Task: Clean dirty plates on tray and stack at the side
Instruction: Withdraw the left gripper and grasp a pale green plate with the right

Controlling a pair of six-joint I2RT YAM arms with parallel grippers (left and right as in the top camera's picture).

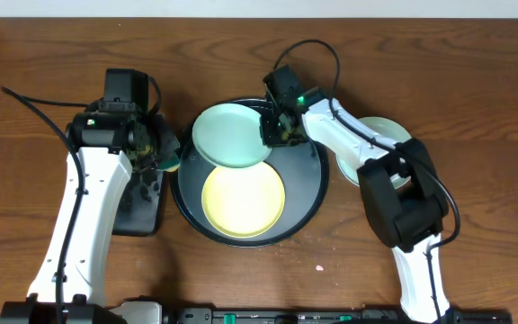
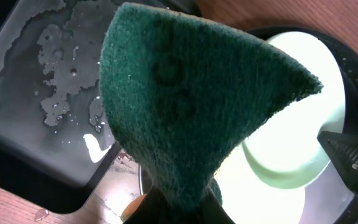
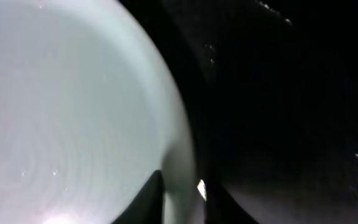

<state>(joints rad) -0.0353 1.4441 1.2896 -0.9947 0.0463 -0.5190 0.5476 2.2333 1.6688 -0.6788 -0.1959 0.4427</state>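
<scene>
Mint plate overhung the tray at its upper-left rim, its edge between the closing jaws of the right gripper. Just left of the tray, the left gripper had its jaws clamped on a green sponge.

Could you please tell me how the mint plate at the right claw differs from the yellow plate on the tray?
Colour: the mint plate is pale blue-green, the yellow plate pale yellow. Hold: the right claw is closing on the mint plate's rim; nothing grips the yellow plate. Place: the yellow plate lies flat inside the tray, while the mint plate juts out over its rim. Both are round and look equal in size.
</scene>
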